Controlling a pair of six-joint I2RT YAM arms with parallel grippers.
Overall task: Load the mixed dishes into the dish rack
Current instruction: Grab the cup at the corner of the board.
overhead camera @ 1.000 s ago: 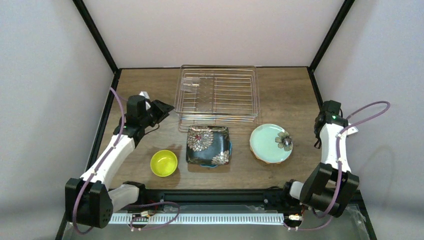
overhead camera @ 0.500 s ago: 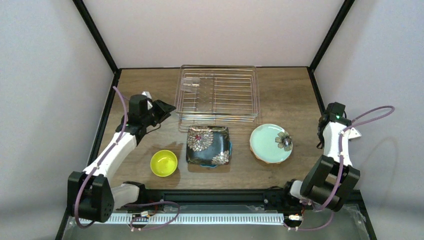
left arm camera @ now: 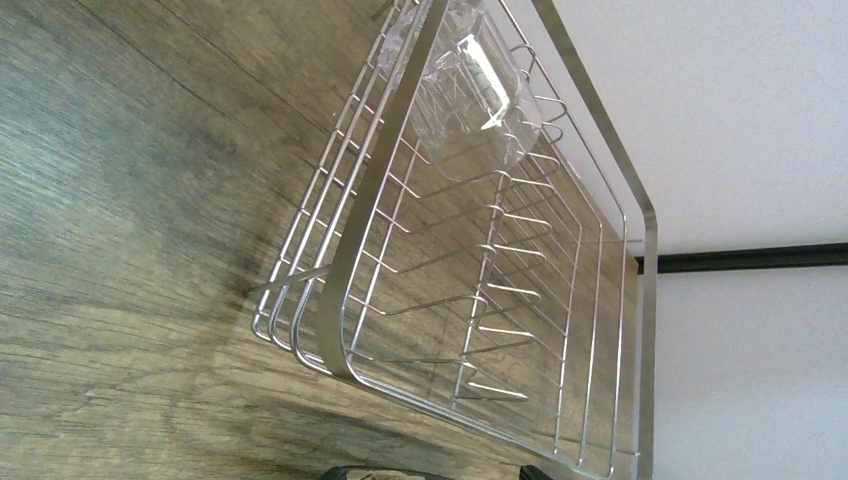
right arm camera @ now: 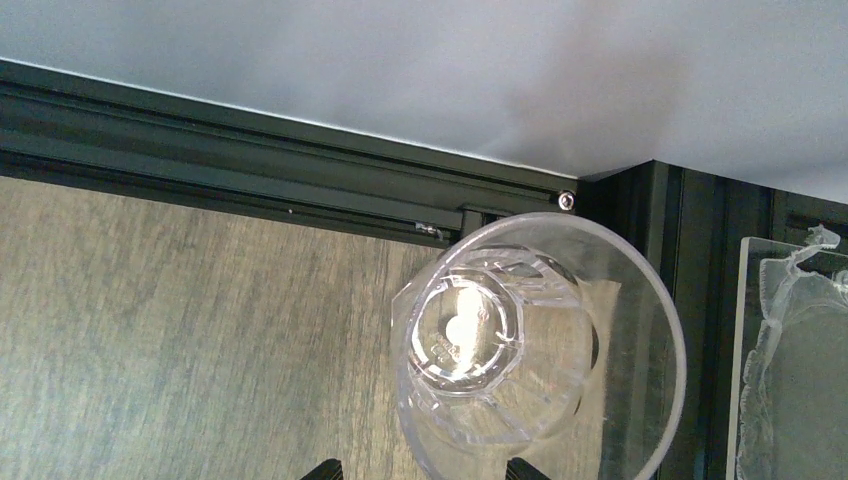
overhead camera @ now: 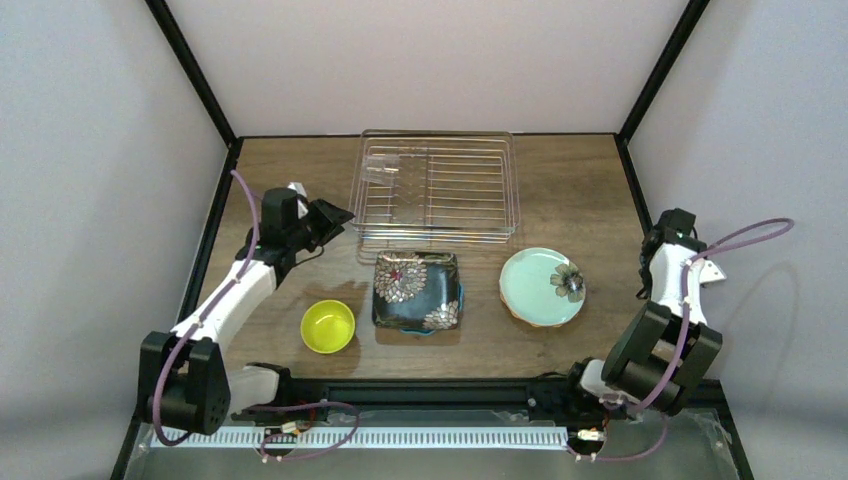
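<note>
At far centre of table point(overhead camera: 580, 180): rack point(overhead camera: 437, 190), clear cutlery holder inside, left rear.
Left gripper point(overhead camera: 335, 215) open beside rack's near left corner. Right gripper point(right arm camera: 422, 470) open over a glass point(right arm camera: 520, 340), upright by black rail point(right arm camera: 250, 165). Bowl point(overhead camera: 328, 326), black plate point(overhead camera: 416, 290), mint plate point(overhead camera: 540, 287) in a row before rack.

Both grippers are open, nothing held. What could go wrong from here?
The glass in front of the right gripper stands close to the black rail; a finger could hit the rail or tip the glass.
The left gripper sits close to the rack corner and might snag its wires.
A clear cutlery holder sits in the rack; later loads could jostle it.
</note>
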